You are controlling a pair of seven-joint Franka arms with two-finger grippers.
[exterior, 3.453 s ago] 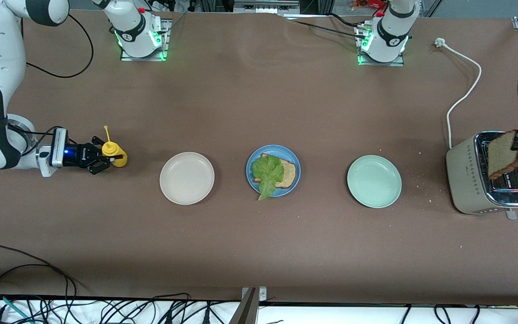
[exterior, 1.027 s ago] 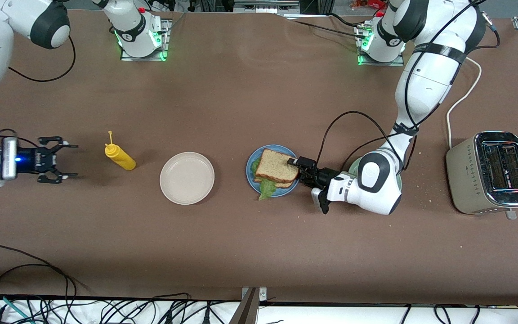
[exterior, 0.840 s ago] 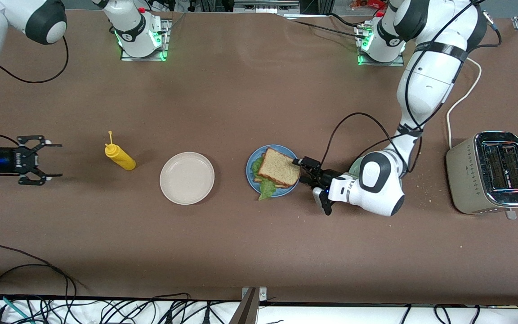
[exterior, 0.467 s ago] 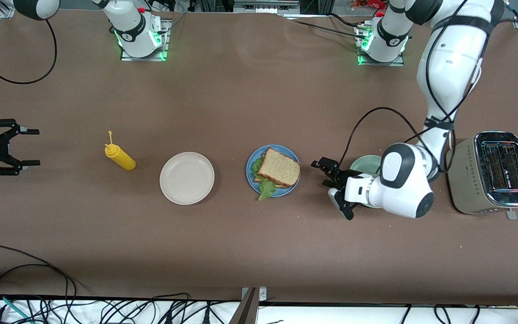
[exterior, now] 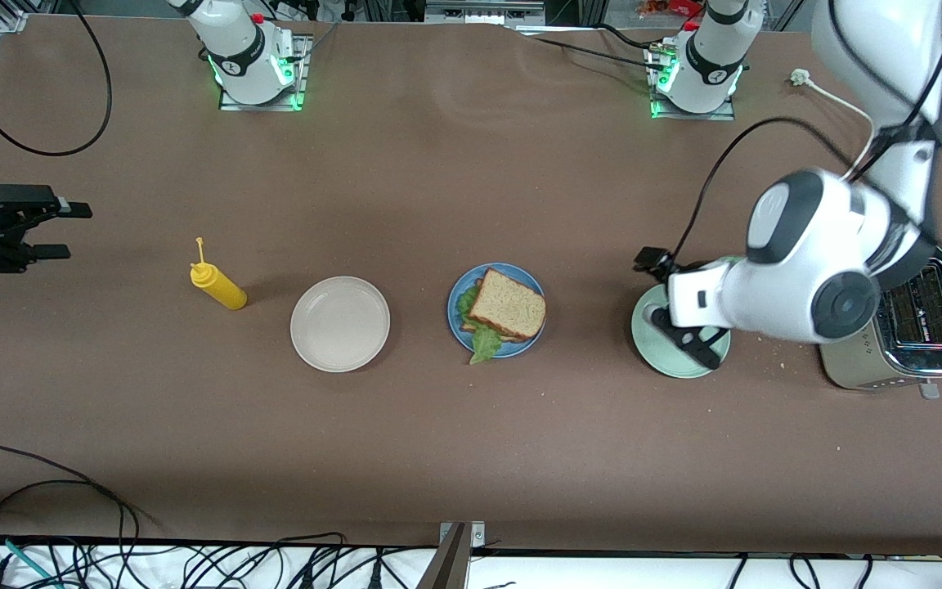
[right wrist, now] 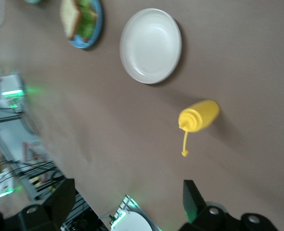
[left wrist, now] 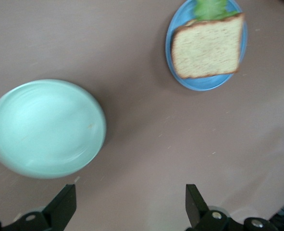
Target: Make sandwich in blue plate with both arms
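The sandwich [exterior: 510, 305] lies on the blue plate [exterior: 452, 315] at mid-table: a brown bread slice on top, green lettuce [exterior: 483, 343] poking out toward the front camera. The left wrist view shows the sandwich [left wrist: 206, 45] on the blue plate [left wrist: 204, 84] as well. My left gripper [exterior: 661, 298] hangs open and empty over the mint-green plate [exterior: 684, 360], apart from the sandwich. In its wrist view the left gripper [left wrist: 129, 192] has only bare table between its fingers. My right gripper [exterior: 70, 231] is open and empty at the right arm's end of the table, away from the sandwich [right wrist: 72, 14].
A beige plate [exterior: 340, 323] and a yellow squeeze bottle [exterior: 219, 286] stand between the blue plate and the right gripper. A silver toaster [exterior: 925, 327] with its white cord [exterior: 843, 164] sits at the left arm's end, partly hidden by the left arm.
The left gripper let go of the top bread slice on the sandwich, opened, and drew back and up over the mint-green plate. The right gripper withdrew from the yellow bottle toward the table's end.
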